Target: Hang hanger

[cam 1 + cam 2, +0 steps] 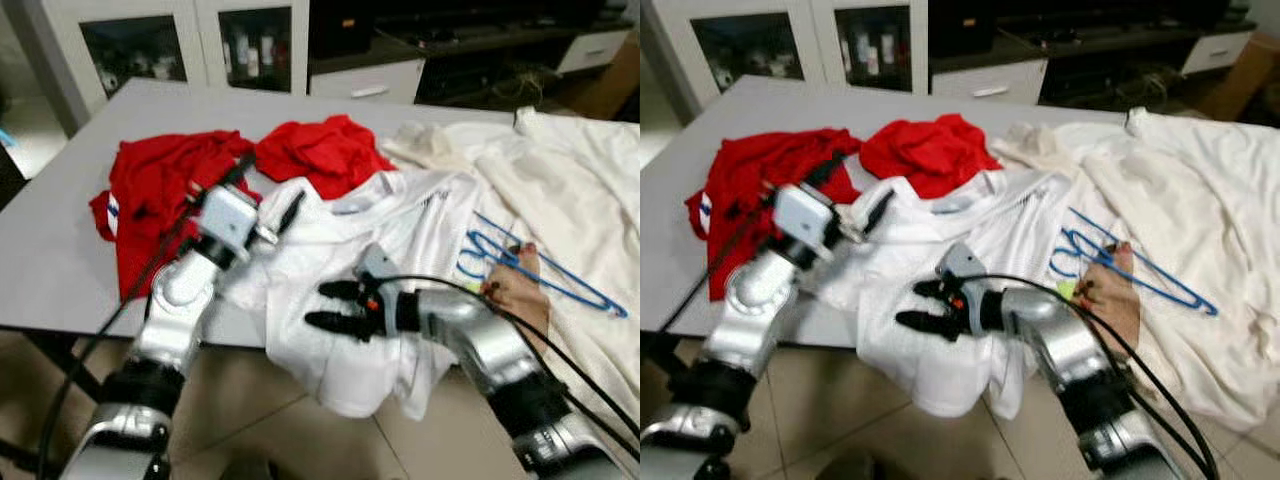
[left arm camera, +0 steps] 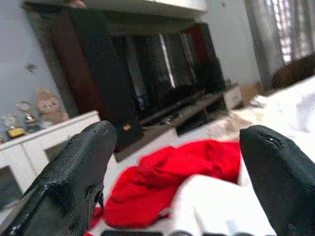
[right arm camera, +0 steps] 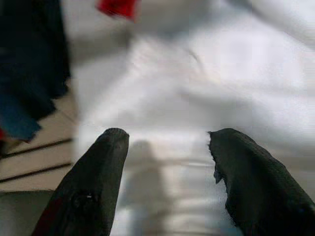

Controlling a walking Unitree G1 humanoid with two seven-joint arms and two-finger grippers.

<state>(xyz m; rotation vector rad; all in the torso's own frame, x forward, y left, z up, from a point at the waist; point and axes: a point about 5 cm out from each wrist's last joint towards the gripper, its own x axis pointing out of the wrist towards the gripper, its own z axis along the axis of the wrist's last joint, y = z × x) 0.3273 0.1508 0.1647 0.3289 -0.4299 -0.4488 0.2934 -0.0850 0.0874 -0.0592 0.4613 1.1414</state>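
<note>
While the right gripper (image 1: 325, 305) hovers over the part of the white T-shirt (image 1: 345, 250) that hangs down from the front edge of the grey table (image 1: 50, 250), its two black fingers (image 3: 98, 182) stand apart with nothing between them. In the right wrist view the white cloth lies just under and ahead of the fingertips, and a piece of tiled floor (image 3: 29, 162) shows beside one finger.

The left gripper (image 1: 268, 200) is raised above the table, at the place where the white T-shirt meets the red garment (image 1: 150, 195). Its fingers (image 2: 74, 182) are also wide apart and they hold nothing. In the left wrist view a second red cloth (image 1: 322, 152) lies ahead between the two fingers, with white cloth closer to them, and behind it stand a dark TV cabinet (image 2: 147, 73) and a white cupboard (image 2: 44, 142).

The blue hanger (image 1: 530, 265) lies flat on the cream sheet (image 1: 580, 190), well apart from the right gripper's fingers, behind them on the side of the right arm. A flat brown patterned item lies just beside the hanger, on its near side; I cannot tell whether the item touches it. Neither gripper touches the hanger.
</note>
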